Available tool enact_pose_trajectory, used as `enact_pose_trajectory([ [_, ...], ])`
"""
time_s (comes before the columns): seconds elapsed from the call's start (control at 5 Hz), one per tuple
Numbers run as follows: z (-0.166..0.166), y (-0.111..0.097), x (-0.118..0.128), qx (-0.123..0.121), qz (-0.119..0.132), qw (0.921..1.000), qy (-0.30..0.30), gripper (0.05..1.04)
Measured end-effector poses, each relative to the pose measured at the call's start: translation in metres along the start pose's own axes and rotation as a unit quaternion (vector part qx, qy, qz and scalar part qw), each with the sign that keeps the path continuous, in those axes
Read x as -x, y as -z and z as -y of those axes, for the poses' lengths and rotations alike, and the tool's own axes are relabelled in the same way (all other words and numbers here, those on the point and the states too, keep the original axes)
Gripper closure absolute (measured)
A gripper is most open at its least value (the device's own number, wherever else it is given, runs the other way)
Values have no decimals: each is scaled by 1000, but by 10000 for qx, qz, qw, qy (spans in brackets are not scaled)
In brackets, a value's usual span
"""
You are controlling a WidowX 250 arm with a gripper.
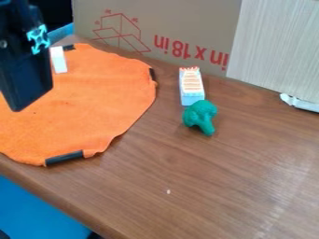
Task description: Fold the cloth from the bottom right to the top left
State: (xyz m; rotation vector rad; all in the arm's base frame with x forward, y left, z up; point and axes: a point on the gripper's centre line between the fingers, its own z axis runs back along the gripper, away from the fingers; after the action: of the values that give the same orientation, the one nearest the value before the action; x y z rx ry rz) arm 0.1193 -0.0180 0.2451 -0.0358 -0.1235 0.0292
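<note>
Brown wood table [249, 182], tan cardboard [199, 18] behind.
Flat orange fabric cloth [103, 98] near edge, wood rightward; black gripper [26, 77] above, can't tell if spread.

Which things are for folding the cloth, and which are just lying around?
For the folding:
- orange cloth
- robot arm

Just there:
- green toy broccoli
- little blue-and-white block
- cardboard
- pale board
- white thing at the right edge
</note>
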Motion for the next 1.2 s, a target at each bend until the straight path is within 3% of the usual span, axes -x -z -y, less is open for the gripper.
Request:
enact_pose_trajectory([
  [0.2,0,2,1,1,0,10000,0,83],
  [0.4,0,16,-2,-51,225,9997,105,83],
  [0.6,-13,28,-6,-175,241,9995,-85,83],
  [0.8,-25,40,-8,-309,287,9990,176,83],
  [1.0,-39,55,-12,-475,221,9973,523,83],
  [1.2,-47,78,-15,-746,144,9842,1602,83],
])
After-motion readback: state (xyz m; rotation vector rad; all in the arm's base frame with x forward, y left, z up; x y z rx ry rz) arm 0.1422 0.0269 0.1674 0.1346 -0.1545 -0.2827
